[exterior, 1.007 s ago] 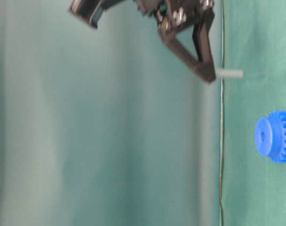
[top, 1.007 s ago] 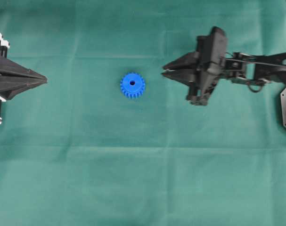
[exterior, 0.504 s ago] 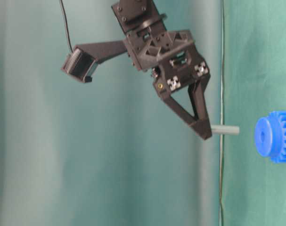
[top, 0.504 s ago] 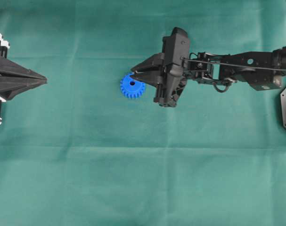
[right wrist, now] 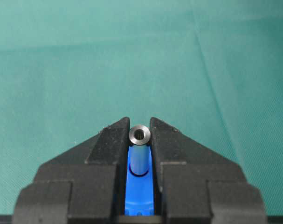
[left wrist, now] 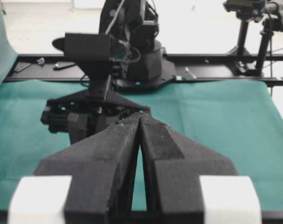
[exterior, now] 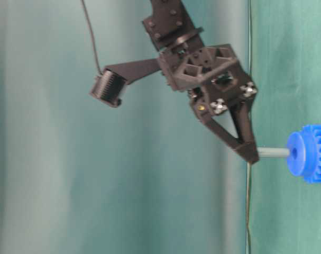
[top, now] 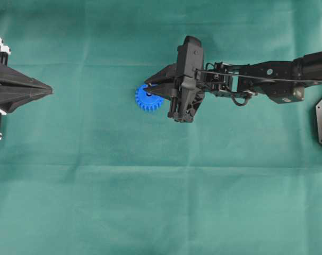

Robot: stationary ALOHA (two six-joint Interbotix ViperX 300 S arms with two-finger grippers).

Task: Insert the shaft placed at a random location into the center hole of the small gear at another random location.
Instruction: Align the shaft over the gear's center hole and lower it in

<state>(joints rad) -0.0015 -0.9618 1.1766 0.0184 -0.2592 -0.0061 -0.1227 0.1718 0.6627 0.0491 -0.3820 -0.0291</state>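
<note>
The right gripper (top: pixel 147 88) hangs over the gear (top: pixel 147 101), which sits on the green cloth (top: pixel 161 202) a little left of the middle in the overhead view. Its jaws are clamped on the shaft (exterior: pixel 274 152), a thin grey pin. In the table-level view, the pin runs straight from the fingertips (exterior: pixel 250 154) to the gear (exterior: pixel 308 153), and its far end meets the face of the blue hub right where the hole would be. How far in it goes, I cannot tell from here. The right wrist camera looks straight down the pin: its shiny ringed end (right wrist: pixel 139 135) sits pinched between the two black fingers (right wrist: pixel 108 144), with blue gear (right wrist: pixel 139 196) filling the gap below it.

The left gripper (top: pixel 46 91) is parked at the far left edge of the cloth, well apart from the gear. Its jaws are pressed together with nothing in them, as its own camera shows (left wrist: pixel 140 119).
</note>
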